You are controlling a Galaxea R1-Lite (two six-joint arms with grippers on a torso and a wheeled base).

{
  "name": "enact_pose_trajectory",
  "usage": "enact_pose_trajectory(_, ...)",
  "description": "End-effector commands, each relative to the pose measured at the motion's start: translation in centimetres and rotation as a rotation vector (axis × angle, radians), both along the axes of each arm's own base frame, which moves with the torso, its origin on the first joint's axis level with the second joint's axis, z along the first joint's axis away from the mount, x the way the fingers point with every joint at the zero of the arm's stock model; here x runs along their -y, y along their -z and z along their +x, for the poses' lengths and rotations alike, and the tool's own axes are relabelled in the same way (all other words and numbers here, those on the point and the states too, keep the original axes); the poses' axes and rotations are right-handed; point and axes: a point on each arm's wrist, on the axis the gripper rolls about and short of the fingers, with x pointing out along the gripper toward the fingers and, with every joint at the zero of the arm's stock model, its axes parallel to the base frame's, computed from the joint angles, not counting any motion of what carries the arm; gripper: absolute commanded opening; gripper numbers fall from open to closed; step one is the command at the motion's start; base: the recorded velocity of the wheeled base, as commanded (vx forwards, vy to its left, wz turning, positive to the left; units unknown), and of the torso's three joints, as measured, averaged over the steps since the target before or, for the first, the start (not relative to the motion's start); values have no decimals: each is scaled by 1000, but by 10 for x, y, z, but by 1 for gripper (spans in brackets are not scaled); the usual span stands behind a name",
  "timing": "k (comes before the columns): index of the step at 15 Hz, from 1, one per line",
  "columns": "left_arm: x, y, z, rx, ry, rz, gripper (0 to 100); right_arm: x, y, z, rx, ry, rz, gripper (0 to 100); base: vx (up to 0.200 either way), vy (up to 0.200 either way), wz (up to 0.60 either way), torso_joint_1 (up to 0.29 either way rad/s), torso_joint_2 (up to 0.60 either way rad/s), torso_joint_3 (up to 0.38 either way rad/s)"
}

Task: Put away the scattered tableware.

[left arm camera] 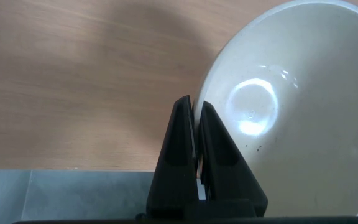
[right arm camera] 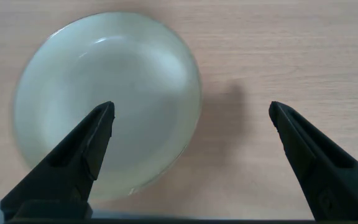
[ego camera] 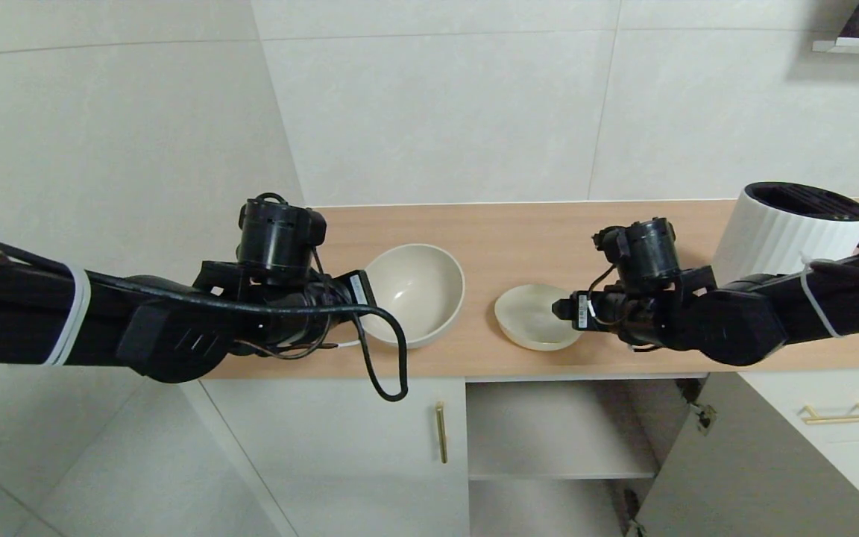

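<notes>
Now left pincer (left arm camera: 194, 102) pinching bowl (left arm camera: 291, 93) rim, right pincer (right arm camera: 190, 107) wide astride dish (right arm camera: 117, 74) edge

my left gripper (ego camera: 361, 300) meets the big bowl (ego camera: 418, 291) at its 9 o'clock rim, and the bowl sits tilted on the wooden counter (ego camera: 519, 224). at the bowl's 3 o'clock lies a small dish (ego camera: 530, 317), with my right gripper (ego camera: 560, 307) over its 3 o'clock edge. a white ribbed canister (ego camera: 787, 231) stands at the dish's 2 o'clock. an open cupboard (ego camera: 556, 425) is at its 6 o'clock.
</notes>
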Motion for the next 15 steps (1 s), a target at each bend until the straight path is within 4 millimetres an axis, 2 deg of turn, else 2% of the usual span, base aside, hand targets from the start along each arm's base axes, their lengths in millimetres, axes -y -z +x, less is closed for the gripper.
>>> enact_pose_trajectory(1,0,-2,-1,7,0,-3,0,-2,13,10,-23,11,-5,100,0,0,0,0,0,0)
enact_pose_trajectory(5,0,-3,-1,8,-2,-3,0,-5,21,15,-37,22,9,100,0,0,0,0,0,0)
enact_pose_trajectory(6,0,-3,-1,8,0,-4,0,-4,21,15,-37,23,11,0,0,0,0,0,0,0)
enact_pose_trajectory(11,0,-3,-1,9,-2,-5,0,-4,19,14,-35,20,13,0,0,0,0,0,0,0)
enact_pose_trajectory(13,-2,-7,-3,16,-4,-8,0,-3,12,11,-21,21,21,0,0,0,0,0,0,0)
enact_pose_trajectory(15,-5,-13,-10,29,-2,-13,0,3,-4,1,-5,13,36,0,0,0,0,0,0,0)
